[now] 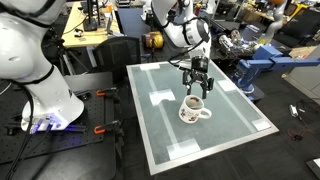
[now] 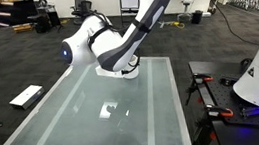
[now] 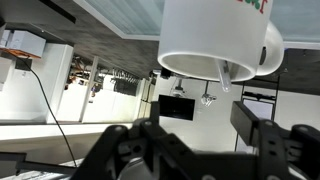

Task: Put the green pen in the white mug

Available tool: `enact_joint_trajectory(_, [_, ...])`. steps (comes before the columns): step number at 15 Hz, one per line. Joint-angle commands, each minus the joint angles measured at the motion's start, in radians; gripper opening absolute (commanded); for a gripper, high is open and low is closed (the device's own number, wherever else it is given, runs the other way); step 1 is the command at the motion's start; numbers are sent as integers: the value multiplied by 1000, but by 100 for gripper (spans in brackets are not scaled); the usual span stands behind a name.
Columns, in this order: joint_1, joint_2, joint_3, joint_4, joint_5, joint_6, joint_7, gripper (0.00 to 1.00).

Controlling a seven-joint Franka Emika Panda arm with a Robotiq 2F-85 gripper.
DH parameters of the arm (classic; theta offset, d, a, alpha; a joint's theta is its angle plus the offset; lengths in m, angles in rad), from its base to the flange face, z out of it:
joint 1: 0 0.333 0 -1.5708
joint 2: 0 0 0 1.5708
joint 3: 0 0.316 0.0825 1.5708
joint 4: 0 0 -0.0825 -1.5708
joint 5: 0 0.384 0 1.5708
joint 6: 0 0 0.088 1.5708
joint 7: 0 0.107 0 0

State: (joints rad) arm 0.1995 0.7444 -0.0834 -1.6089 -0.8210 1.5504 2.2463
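Over the white mug (image 1: 194, 111), near the middle of the bench (image 1: 160, 125), the pincer (image 1: 197, 90) hangs tilted well away from straight down, jaws spread wide and holding nothing. The wrist view is inverted. It shows a thin pale stick jutting from the mug's mouth and leaning on the rim, taken to be the green pen (image 3: 223, 72), though its colour is unclear. Judgement: the mug is squat, so the pen tilts against the wall. A straight vertical lift should avoid snagging it.
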Motion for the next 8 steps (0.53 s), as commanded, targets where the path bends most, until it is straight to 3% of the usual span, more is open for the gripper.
enact_joint_trajectory(1, [-6,-30,2,18,18,-44,31,100])
enact_joint_trajectory(8, [-18,-112,-4,24,10,-67,67,100])
